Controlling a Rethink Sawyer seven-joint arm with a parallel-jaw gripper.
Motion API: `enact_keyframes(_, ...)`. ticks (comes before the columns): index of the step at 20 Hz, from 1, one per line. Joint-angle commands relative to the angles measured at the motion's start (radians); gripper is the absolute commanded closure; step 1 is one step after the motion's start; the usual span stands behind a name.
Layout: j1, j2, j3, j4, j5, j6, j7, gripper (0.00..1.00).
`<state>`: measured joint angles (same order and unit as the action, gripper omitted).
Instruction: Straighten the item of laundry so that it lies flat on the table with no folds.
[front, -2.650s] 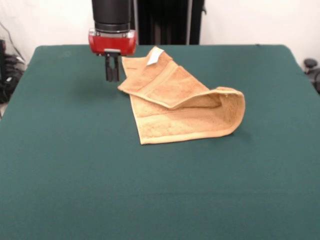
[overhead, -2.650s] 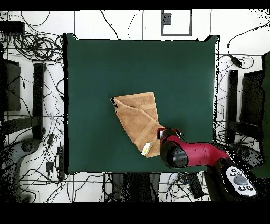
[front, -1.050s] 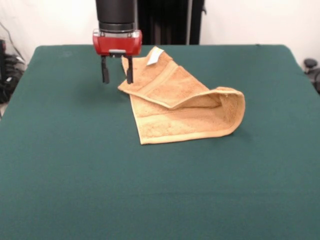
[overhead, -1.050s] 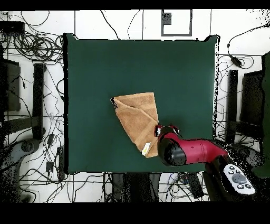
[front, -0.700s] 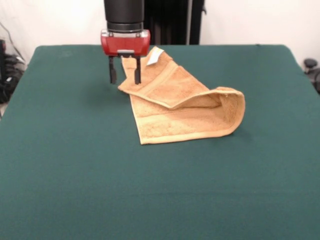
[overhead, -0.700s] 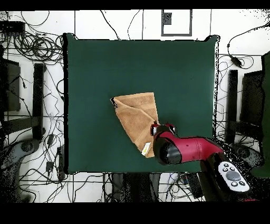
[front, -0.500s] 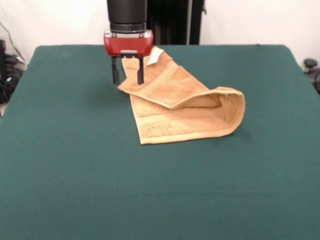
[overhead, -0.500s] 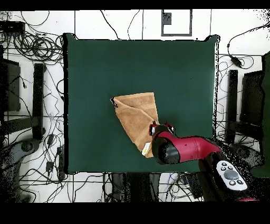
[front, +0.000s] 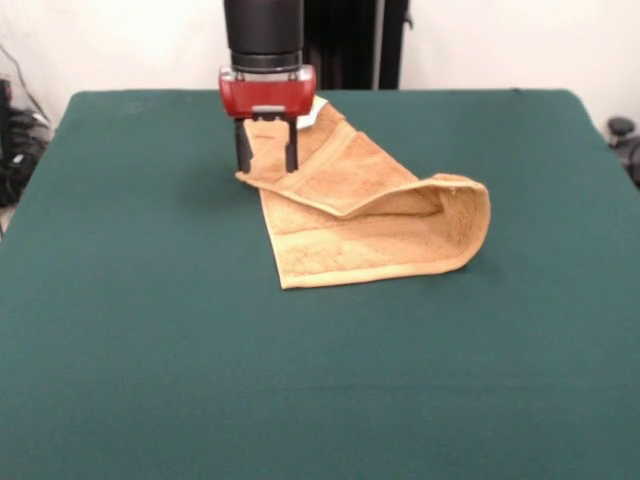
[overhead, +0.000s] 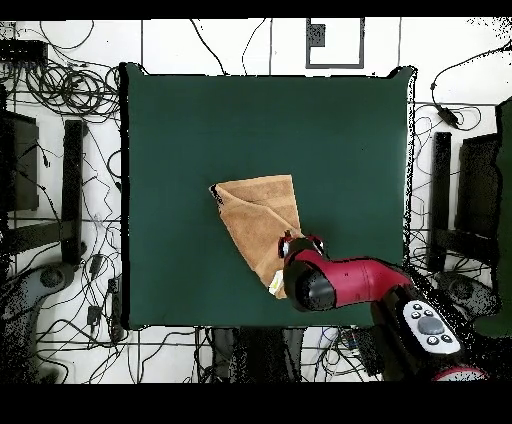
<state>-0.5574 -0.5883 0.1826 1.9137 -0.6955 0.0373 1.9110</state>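
Your gripper (front: 266, 158), fingers spread, straddles the soft, limp towel (front: 370, 215) at upper centre; pinch that folded top edge, probably near the tag.

No text, label, brand, number or sign is being shown legibly in either view. A small white tag (front: 308, 118) is being carried at a corner of the item of laundry (front: 370, 215), but it is partly covered by the gripper (front: 266, 150) and nothing printed on it is being made out. Round buttons are being displayed on the grey panel (overhead: 429, 327) on the arm in the overhead view, yet no markings on them can be read.
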Motion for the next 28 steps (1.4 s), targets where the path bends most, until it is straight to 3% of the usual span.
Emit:
enact_keyframes(1, 0.042, 0.091, 0.011, 0.013, -0.003, -0.071, 0.116, 0.0)
enact_keyframes(13, 0.003, 0.11, 0.036, 0.017, -0.018, -0.069, 0.089, 0.0)
enact_keyframes(28, 0.038, 0.179, -0.003, -0.036, -0.004, -0.136, 0.104, 0.0)
